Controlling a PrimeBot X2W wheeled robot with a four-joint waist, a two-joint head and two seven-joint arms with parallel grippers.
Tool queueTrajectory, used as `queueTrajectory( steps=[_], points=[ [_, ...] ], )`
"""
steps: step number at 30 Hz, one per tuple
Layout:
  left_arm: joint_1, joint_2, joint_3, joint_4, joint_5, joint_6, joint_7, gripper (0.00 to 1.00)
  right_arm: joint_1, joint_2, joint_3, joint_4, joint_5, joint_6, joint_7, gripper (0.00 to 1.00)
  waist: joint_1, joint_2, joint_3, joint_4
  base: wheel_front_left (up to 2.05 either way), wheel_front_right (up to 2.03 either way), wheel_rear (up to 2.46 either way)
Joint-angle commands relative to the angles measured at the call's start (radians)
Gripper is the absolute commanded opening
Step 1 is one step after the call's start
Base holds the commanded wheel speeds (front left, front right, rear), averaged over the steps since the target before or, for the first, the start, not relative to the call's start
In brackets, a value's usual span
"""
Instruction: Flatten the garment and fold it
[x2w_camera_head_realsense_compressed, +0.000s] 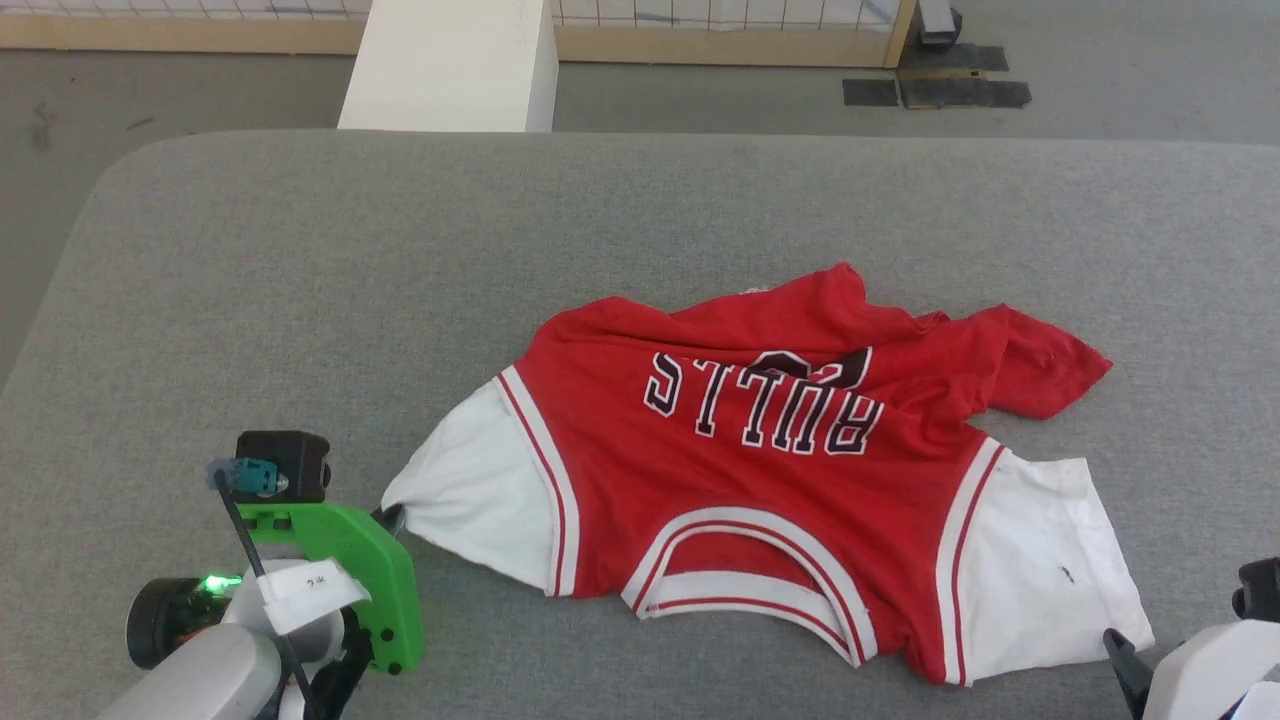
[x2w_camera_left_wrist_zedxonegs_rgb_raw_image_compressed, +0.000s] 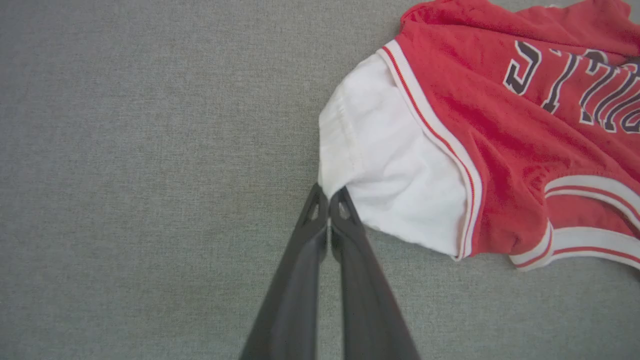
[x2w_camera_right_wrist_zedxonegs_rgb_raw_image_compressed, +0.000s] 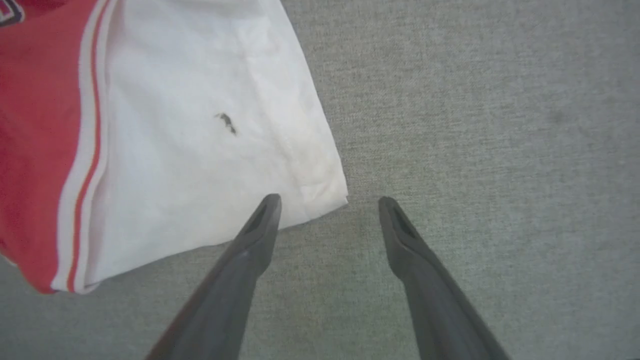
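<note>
A: Where's the Bulls T-shirt (x2w_camera_head_realsense_compressed: 760, 450) for us?
B: Mid grey padded table (x2w_camera_head_realsense_compressed: 300, 300), front up. Collar (x2w_camera_head_realsense_compressed: 745, 575) on the near side, hem (x2w_camera_head_realsense_compressed: 1040, 370) far & rumpled, far-right corner flopped over. Not flat yet, no fold started imo.

A: L side?
B: Left gripper (x2w_camera_left_wrist_zedxonegs_rgb_raw_image_compressed: 328, 197) is clenched on the near-left tip of the white left sleeve (x2w_camera_left_wrist_zedxonegs_rgb_raw_image_compressed: 385, 160), fingers pressed together w/ a bit of cloth pinched btwn them. We read it as a corner hold, so the sleeve can be drawn out left to spread it.

A: R side?
B: Right gripper (x2w_camera_right_wrist_zedxonegs_rgb_raw_image_compressed: 327, 202) is released, jaws wide, holding nothing. Near-right corner of the right sleeve (x2w_camera_right_wrist_zedxonegs_rgb_raw_image_compressed: 200, 125) sits btwn the tips. One finger overlaps the sleeve edge; we can't tell if it touches. Prob lined up to pinch that corner, so both sleeves get tugged apart.

A: Rest of the T-shirt vs the grippers?
B: Red body lies btwn the two & farther out.
</note>
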Motion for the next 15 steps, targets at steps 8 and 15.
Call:
queueTrajectory(
  steps=[8,15],
  points=[
    [-0.007,-0.003,-0.013,-0.018,0.014,-0.003,0.01,0.0,-0.053,0.017,0.022,0.058,-0.027,-0.001,0.041,1.0,0.0,0.0,0.052,0.019,0.0,0.0,0.0],
    [-0.02,-0.008,-0.017,-0.003,0.015,-0.009,0.015,0.0,-0.04,0.022,0.08,0.081,-0.021,-0.001,0.076,0.0,0.0,0.0,0.069,0.026,0.0,0.0,0.0]
  ],
)
